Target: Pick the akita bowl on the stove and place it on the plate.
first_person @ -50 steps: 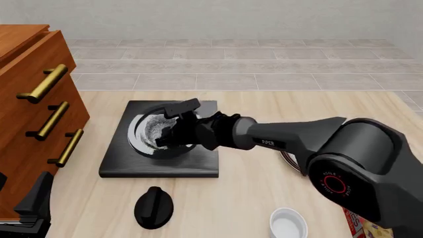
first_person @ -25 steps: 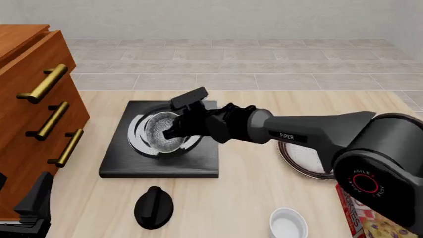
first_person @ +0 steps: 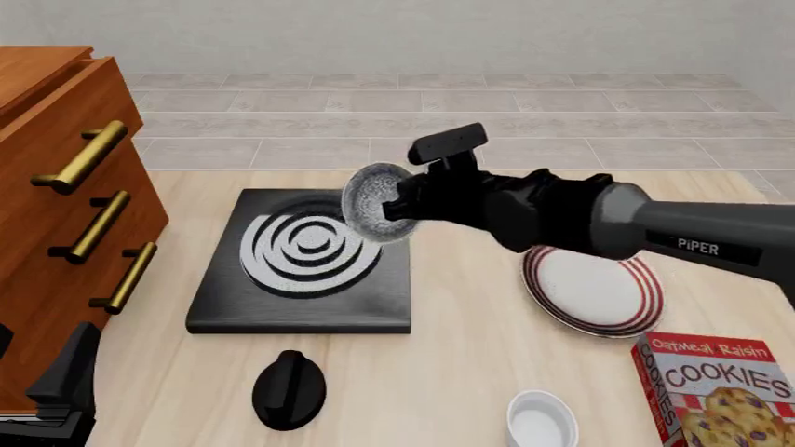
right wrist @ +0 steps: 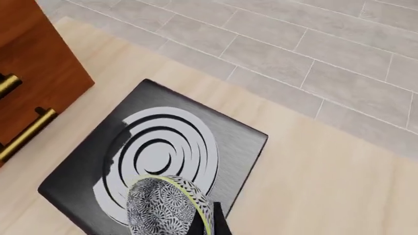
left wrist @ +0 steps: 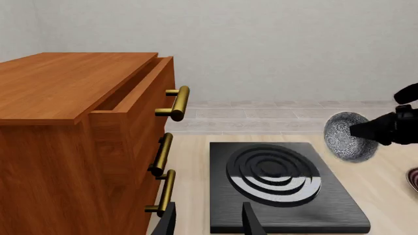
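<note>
The akita bowl (first_person: 375, 203) hangs tipped on its side above the right edge of the stove (first_person: 311, 309), its speckled inside facing left. My right gripper (first_person: 401, 209) is shut on its rim. The left wrist view shows the bowl (left wrist: 348, 137) in the air beyond the stove (left wrist: 336, 208), and the right wrist view shows the bowl (right wrist: 162, 208) over the burner rings of the stove (right wrist: 75, 182). The red-striped plate (first_person: 591, 291) lies on the table to the right, below the arm. My left gripper (left wrist: 209, 225) stays low at the near left, open and holding nothing.
A wooden drawer cabinet (first_person: 62, 186) with brass handles stands along the left. A round black knob (first_person: 289, 387) lies in front of the stove. A small white bowl (first_person: 543, 421) and a cookies box (first_person: 720, 391) sit at the near right.
The right gripper has lifted the bowl off the burner rings and carried it up and to the right, tipping it on its side. The left arm has not moved.
</note>
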Available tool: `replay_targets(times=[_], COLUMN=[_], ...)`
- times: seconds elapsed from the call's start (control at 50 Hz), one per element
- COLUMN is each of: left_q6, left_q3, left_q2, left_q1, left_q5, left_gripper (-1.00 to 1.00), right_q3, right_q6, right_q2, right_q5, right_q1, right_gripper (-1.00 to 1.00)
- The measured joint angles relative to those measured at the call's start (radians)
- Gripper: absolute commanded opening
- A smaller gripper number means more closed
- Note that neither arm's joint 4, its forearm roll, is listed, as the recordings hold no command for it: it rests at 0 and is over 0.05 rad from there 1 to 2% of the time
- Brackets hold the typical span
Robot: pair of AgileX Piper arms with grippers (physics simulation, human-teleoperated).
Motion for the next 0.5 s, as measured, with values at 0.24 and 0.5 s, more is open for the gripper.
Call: replay_targets(times=[0.24, 0.5], left_q6=[0.000, 0.000], left_q3=[0.000, 0.000], left_q2=[0.000, 0.000], left_q1=[0.000, 0.000], left_q5=[0.000, 0.000], left_gripper=[1.00, 1.00], right_q3=[0.139, 0.285], right_q6=[0.027, 0.048], right_q2=[-0.118, -0.222], right_q5=[-0.049, -0.095], right_q1=[-0.101, -0.204], right_gripper=[-1.00, -1.00])
